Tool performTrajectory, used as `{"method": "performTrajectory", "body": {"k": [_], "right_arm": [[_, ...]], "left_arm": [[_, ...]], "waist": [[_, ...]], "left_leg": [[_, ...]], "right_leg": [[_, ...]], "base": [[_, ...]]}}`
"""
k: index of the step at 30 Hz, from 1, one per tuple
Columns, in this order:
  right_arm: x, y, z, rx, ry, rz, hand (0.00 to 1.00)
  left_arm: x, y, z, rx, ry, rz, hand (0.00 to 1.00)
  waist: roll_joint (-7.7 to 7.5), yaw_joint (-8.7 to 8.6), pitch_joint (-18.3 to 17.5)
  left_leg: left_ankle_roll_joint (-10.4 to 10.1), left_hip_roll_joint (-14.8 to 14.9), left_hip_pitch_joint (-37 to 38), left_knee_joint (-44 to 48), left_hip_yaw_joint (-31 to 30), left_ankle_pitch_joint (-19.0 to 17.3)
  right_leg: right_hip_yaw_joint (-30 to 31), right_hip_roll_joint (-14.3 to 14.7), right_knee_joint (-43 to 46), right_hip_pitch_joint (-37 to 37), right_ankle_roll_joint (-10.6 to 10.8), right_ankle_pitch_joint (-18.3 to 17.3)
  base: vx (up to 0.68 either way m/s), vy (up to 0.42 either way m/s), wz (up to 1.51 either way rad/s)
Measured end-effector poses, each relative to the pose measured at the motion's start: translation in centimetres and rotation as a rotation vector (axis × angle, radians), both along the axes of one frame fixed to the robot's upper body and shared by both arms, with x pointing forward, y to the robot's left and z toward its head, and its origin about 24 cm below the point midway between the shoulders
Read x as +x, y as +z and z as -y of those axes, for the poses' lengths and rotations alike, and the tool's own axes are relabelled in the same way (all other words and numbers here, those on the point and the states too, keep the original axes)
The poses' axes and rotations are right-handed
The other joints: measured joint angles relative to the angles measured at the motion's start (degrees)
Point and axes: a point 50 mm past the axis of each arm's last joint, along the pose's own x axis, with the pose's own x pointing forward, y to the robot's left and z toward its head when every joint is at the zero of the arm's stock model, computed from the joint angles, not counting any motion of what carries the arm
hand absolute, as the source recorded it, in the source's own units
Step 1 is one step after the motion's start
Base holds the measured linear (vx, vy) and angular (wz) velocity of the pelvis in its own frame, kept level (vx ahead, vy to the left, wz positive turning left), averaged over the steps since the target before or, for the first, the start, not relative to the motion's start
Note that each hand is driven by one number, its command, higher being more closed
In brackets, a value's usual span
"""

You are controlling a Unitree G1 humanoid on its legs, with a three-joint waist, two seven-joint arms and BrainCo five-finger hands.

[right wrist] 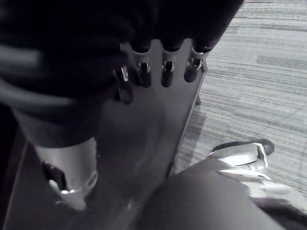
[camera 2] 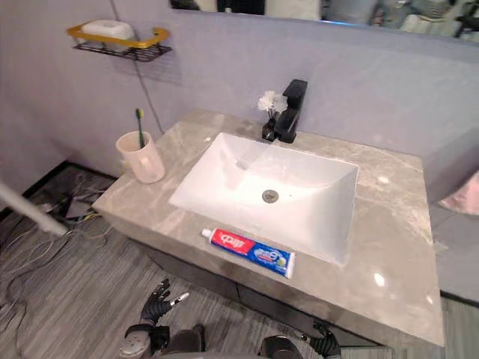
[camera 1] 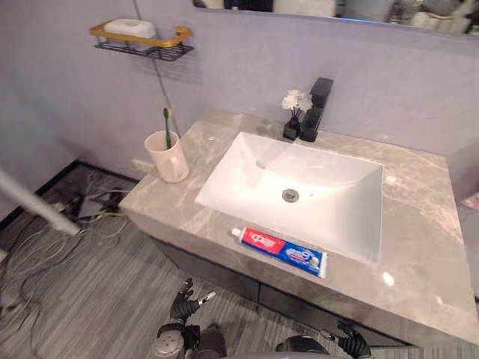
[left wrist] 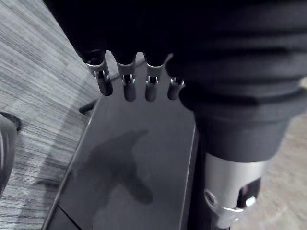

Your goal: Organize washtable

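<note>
A red, white and blue toothpaste tube (camera 1: 278, 251) lies on the grey marble washtable (camera 1: 419, 247), along the front rim of the white sink (camera 1: 299, 191). At the table's left end a cream cup (camera 1: 168, 155) holds a green toothbrush (camera 1: 167, 123). My left hand (camera 1: 183, 301) hangs low in front of the dark cabinet, below the table's edge, fingers (left wrist: 127, 84) relaxed and holding nothing. My right hand (camera 1: 352, 342) hangs equally low under the table's front right, its fingers (right wrist: 165, 67) straight and empty.
A black faucet (camera 1: 317, 109) stands behind the sink with a small dark vase of white flowers (camera 1: 295, 112) beside it. A wall shelf (camera 1: 142, 41) at the upper left carries a white soap. Loose cables (camera 1: 67, 224) lie on the floor at the left.
</note>
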Motion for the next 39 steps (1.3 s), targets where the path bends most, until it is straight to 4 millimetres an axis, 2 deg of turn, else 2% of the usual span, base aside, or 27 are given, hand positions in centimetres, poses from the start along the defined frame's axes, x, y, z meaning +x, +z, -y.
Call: {"method": "performTrajectory", "body": {"k": [2, 4, 5, 7, 9, 11, 13, 17, 23, 24, 29, 30, 36, 39], "right_arm": [[0.7, 0.1, 0.0, -0.003, 0.005, 0.016, 0.0], [1.4, 0.3, 0.4, -0.014, 0.014, 0.031, 0.0], [1.9, 0.4, 0.7, -0.024, 0.024, 0.036, 0.0], [2.2, 0.4, 1.2, -0.042, 0.042, 0.032, 0.0], [2.2, 0.1, 1.5, -0.055, 0.056, 0.009, 0.0], [1.8, 0.0, 1.7, -0.059, 0.056, -0.008, 0.0], [1.5, -0.2, 1.7, -0.058, 0.055, -0.023, 0.0], [1.7, -0.4, 1.7, -0.053, 0.057, -0.03, 0.0], [1.3, -0.6, 2.0, -0.056, 0.05, -0.053, 0.0], [1.3, -0.6, 2.2, -0.061, 0.049, -0.053, 0.0], [0.6, -0.5, 3.3, -0.083, 0.007, -0.064, 0.0], [1.8, 0.3, 5.3, -0.136, -0.031, -0.029, 0.0], [1.8, 0.2, 5.3, -0.135, -0.034, -0.03, 0.0], [1.1, -0.1, 5.3, -0.112, -0.078, -0.05, 0.0]], "left_arm": [[-0.9, -0.5, -0.2, 0.002, 0.012, -0.035, 0.0], [-1.8, -0.9, -0.4, 0.004, 0.024, -0.067, 0.0], [-2.1, -1.2, -0.4, 0.004, 0.025, -0.092, 0.0], [-2.5, -1.7, -0.4, 0.003, 0.017, -0.122, 0.0], [-2.9, -2.1, -0.4, 0.005, 0.007, -0.154, 0.0], [-3.0, -2.3, -0.6, 0.011, -0.007, -0.175, 0.0], [-3.2, -2.4, -0.7, 0.019, -0.015, -0.186, 0.0], [-2.6, -2.4, -0.4, 0.023, -0.041, -0.176, 0.0], [-2.9, -2.5, -0.7, 0.027, -0.027, -0.188, 0.0], [-2.9, -2.5, -0.7, 0.028, -0.025, -0.189, 0.0], [-3.3, -2.6, -1.0, 0.033, -0.004, -0.196, 0.0], [-3.7, -2.2, -3.8, 0.093, 0.065, -0.206, 0.0], [-3.7, -2.2, -3.8, 0.092, 0.064, -0.206, 0.0], [-3.7, -2.3, -3.6, 0.083, 0.066, -0.208, 0.0]], "waist": [[0.23, 0.05, 0.09], [0.91, 0.13, -0.11], [1.52, 0.01, -0.31], [2.6, -0.03, -0.4], [3.49, -0.06, -0.59], [3.75, -0.03, -0.66], [3.62, -0.04, -0.74], [3.44, -0.02, -0.79], [3.36, 0.02, -0.73], [2.83, -0.04, -0.42], [2.76, -0.04, -0.39], [2.83, -1.43, -0.3], [2.86, -1.43, -0.28], [2.88, -1.41, -0.27]], "left_leg": [[0.8, -0.1, 1.61, -1.48, 3.96, -0.41], [1.66, -0.05, 3.35, -3.63, 7.42, 0.14], [2.61, -0.08, 4.52, -5.59, 8.92, 0.8], [3.21, -0.7, 5.98, -7.98, 10.3, 1.82], [3.69, -2.09, 7.1, -9.27, 10.21, 2.92], [3.76, -2.3, 7.84, -9.3, 9.69, 2.98], [3.62, -2.31, 8.28, -9.4, 8.99, 3.1], [3.51, -2.88, 8.92, -12.96, 7.46, 6.18], [2.93, -2.94, 11.73, -16.99, 6.47, 7.61], [2.5, -2.93, 12.02, -18.22, 6.48, 8.03], [1.81, -2.97, 12.75, -21.47, 6.09, 8.18], [1.99, -2.11, 16.74, -22.26, 1.8, 8.01], [1.99, -2.11, 16.79, -22.26, 1.8, 8.01], [1.98, -2.08, 16.83, -22.29, 1.77, 8.02]], "right_leg": [[1.17, -1.2, -2.74, 0.19, 1.6, 2.15], [-0.7, -2.33, -5.17, 0.19, 2.77, 5.16], [-4.36, -3.06, -6.62, 0.2, 3.03, 7.15], [-9.56, -4.21, -8.4, 0.46, 2.74, 9.06], [-9.25, -5.25, -12.09, 2.11, 3.01, 10.64], [-9.61, -5.61, -14.16, 3.84, 2.97, 11.13], [-10.6, -5.73, -15.76, 4.9, 2.93, 11.69], [-12.41, -6.04, -18.69, 5.82, 2.44, 14.33], [-13.4, -5.93, -20.71, 7.44, 2.46, 14.98], [-13.33, -5.88, -21.16, 7.38, 2.25, 15.36], [-13.4, -5.83, -23.8, 7.35, 0.16, 17.06], [-15.0, -3.51, -21.34, 9.55, 1.23, 15.11], [-15.03, -3.52, -21.35, 9.56, 1.23, 15.11], [-15.27, -3.6, -21.51, 9.85, 1.24, 15.12]], "base": [[0.17, 0.247, -1.01], [0.15, 0.203, -0.96], [0.09, 0.099, -0.57], [0.08, 0.1, -0.51], [0.06, 0.091, -0.35], [0.02, 0.024, -0.06], [-0.02, -0.006, 0.09], [-0.08, -0.025, 0.13], [-0.15, -0.044, -0.04], [-0.23, -0.061, -0.06], [-0.16, -0.036, -0.15], [-0.06, -0.015, -0.1], [0.0, 0.0, 0.0], [0.0, 0.0, 0.02]]}}
